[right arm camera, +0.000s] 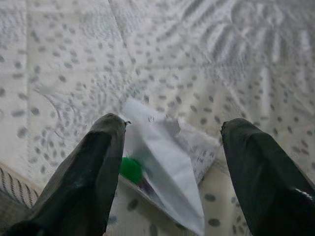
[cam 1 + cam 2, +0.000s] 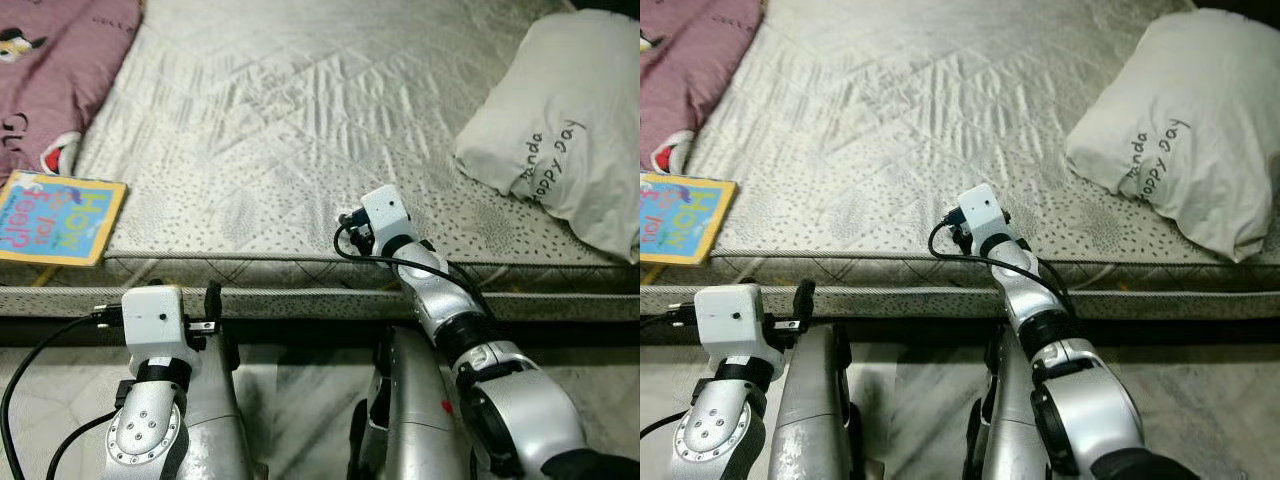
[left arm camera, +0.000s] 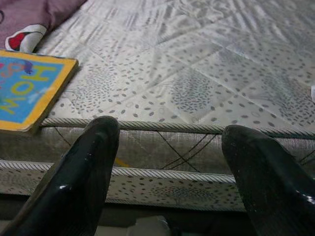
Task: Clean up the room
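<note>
I hold the right gripper (image 1: 170,172), jaws spread, astride the crumpled white wrapper (image 1: 165,157) near the grey quilted mattress's (image 2: 300,130) front edge, ready to pinch; left gripper (image 3: 172,177) waits spread below that edge.

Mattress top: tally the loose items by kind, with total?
Yellow-bordered blue picture book: 1
White pillow with dark lettering: 1
Maroon printed blanket: 1
Crumpled white wrapper with a green spot, between the open right gripper fingers: 1
Total: 4

"Panda Happy Day" on the white pillow (image 2: 565,130); "How" on the yellow-edged picture book (image 2: 58,217).
</note>
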`<state>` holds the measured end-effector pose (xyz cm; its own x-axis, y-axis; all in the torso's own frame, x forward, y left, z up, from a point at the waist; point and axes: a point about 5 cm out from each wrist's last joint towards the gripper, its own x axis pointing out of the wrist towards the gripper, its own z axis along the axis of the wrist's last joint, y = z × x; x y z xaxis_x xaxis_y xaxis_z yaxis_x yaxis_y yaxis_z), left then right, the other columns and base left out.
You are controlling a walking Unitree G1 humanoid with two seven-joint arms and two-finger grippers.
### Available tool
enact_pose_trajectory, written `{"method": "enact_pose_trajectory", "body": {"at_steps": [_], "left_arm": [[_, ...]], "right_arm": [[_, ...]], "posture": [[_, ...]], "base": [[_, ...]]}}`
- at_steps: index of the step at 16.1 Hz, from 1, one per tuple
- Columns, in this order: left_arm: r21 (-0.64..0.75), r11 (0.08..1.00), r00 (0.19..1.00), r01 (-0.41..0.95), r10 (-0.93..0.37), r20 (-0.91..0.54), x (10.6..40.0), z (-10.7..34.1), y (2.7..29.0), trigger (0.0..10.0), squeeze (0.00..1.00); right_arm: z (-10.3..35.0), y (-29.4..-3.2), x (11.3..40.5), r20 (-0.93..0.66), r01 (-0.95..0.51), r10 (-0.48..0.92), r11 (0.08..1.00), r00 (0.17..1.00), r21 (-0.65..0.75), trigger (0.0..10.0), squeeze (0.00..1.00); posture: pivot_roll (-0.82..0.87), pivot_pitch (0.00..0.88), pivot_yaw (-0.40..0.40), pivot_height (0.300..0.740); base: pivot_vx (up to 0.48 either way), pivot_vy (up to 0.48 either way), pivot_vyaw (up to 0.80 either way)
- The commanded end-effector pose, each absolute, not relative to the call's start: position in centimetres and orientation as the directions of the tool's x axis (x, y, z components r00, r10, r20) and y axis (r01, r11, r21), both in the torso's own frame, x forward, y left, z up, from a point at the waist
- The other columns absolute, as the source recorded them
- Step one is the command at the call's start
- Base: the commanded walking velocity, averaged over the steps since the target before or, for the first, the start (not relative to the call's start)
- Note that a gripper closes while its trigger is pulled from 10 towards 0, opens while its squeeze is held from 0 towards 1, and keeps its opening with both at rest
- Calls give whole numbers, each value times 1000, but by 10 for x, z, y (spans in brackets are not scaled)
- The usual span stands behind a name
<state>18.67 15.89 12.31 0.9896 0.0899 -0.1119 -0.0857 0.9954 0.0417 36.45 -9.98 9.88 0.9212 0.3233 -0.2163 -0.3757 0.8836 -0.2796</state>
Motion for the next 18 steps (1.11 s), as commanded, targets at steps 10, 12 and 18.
{"method": "enact_pose_trajectory", "body": {"at_steps": [10,12,18], "left_arm": [[41,991,981,-126,131,-144,180,123,161,10000,0],[39,990,980,-134,138,-142,183,122,162,10000,0],[32,991,982,-131,134,-131,189,122,160,10000,0]], "right_arm": [[93,-78,366,-287,-459,374,823,882,-335,0,0],[93,-77,365,-280,-459,379,825,882,-330,0,0],[94,-83,367,-278,-446,366,832,888,-331,0,0]], "posture": [[150,237,-91,524],[143,226,-94,524],[139,199,-93,524]], "base": [[0,0,0],[0,0,0],[0,0,0]]}}
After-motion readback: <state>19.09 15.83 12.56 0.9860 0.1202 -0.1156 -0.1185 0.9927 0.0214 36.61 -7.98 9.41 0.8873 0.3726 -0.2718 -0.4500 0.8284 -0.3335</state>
